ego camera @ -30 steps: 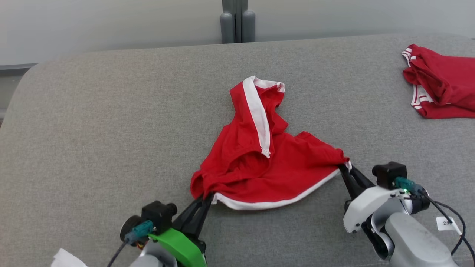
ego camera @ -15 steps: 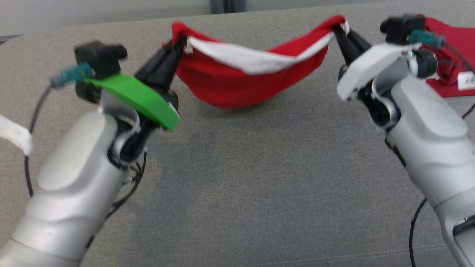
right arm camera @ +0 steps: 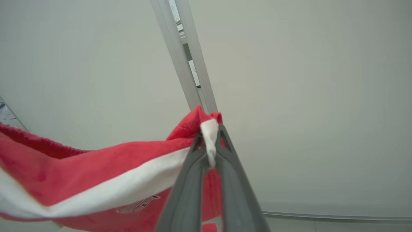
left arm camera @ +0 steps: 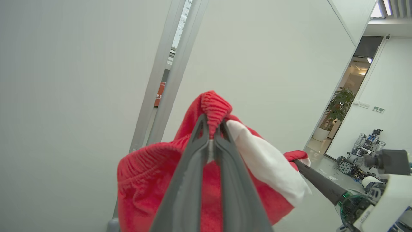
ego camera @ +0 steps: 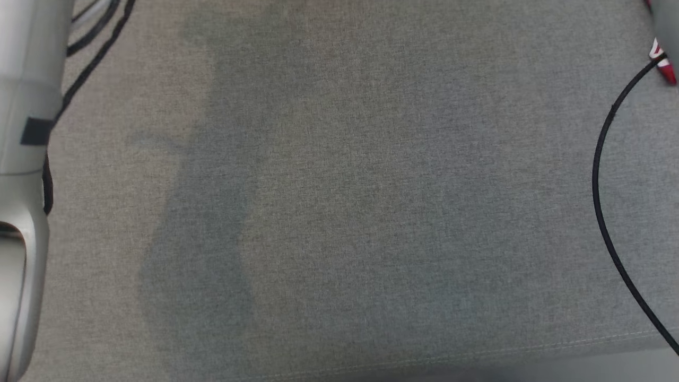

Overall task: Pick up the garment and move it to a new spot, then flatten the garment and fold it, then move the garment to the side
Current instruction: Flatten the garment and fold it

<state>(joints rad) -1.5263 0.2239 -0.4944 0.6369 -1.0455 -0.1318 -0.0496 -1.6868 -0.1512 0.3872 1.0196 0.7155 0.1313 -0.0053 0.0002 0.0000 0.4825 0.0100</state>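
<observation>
Red shorts [left arm camera: 141, 180], lying on the grey worktop [ego camera: 339, 212] a second ago, are now held aloft, stretched between left gripper [left arm camera: 211, 130] and right gripper [right arm camera: 210, 140]. Both pairs of jaws are pinched shut on opposite corners, so relocation is judged underway.

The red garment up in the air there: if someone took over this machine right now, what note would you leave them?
Left gripper: shut on the red garment, at its gathered edge.
Right gripper: shut on its white-trimmed corner.
Garment: hangs between the two, raised off the grey surface, a wall behind it.
Done: pickup.
To do: set it down at a new spot, flatten, fold, move aside.
</observation>
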